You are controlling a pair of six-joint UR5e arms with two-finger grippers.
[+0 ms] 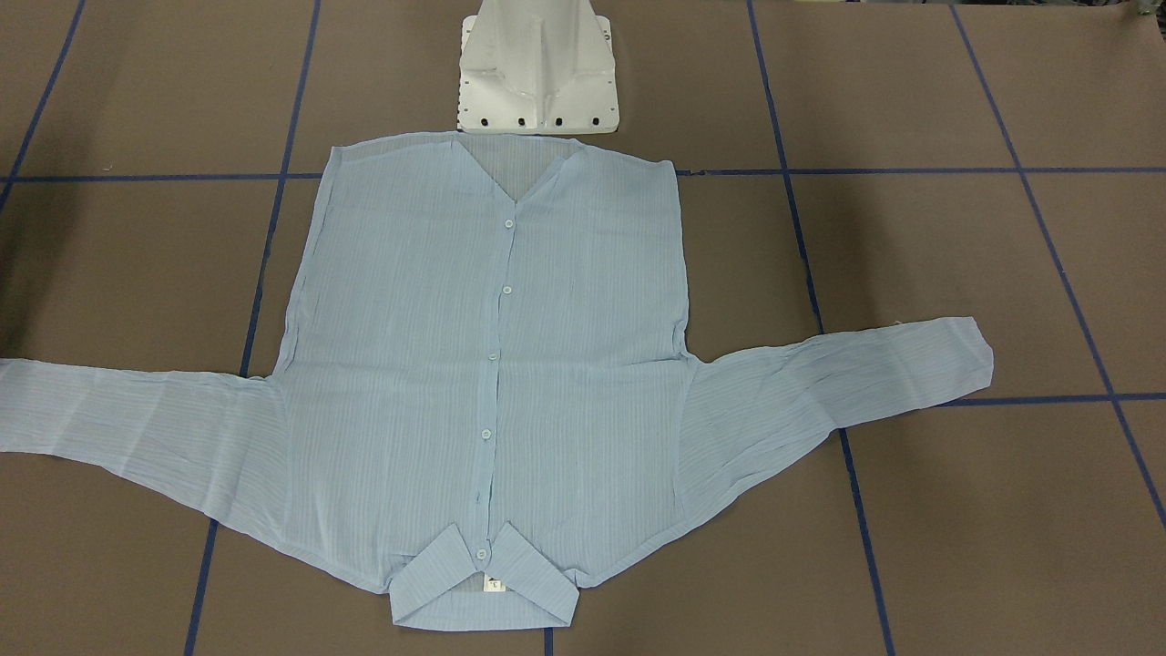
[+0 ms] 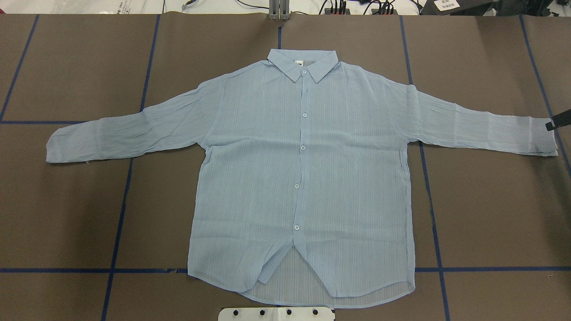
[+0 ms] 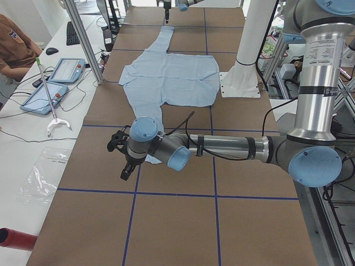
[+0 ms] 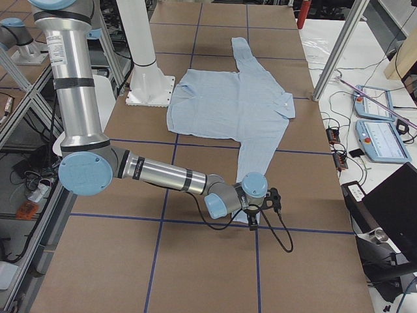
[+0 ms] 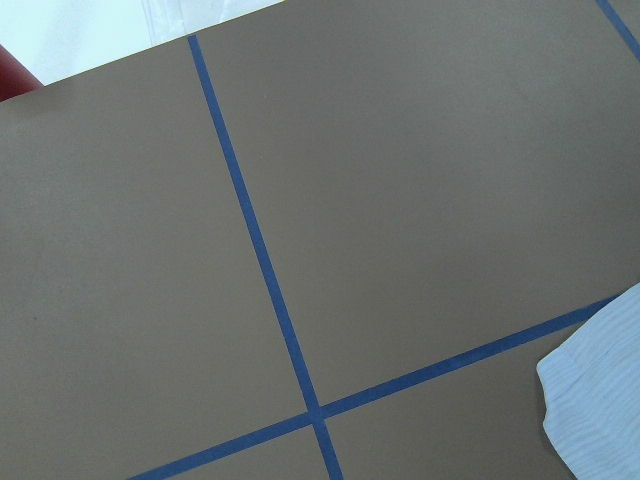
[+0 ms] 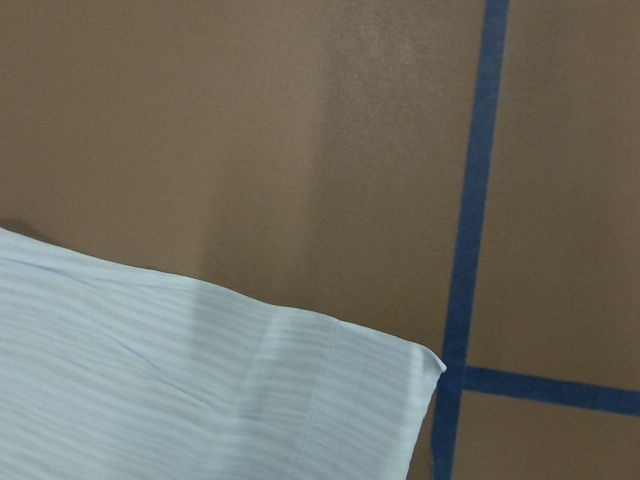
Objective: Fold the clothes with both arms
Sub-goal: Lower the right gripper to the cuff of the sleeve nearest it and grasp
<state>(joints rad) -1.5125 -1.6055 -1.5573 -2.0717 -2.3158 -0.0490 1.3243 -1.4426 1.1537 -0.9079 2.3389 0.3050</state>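
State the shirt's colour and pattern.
The shirt is light blue with fine stripes, clearest in the right wrist-mounted view.

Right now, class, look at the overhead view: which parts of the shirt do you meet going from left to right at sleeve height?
Cuff of one sleeve → row of buttons → cuff of the other sleeve.
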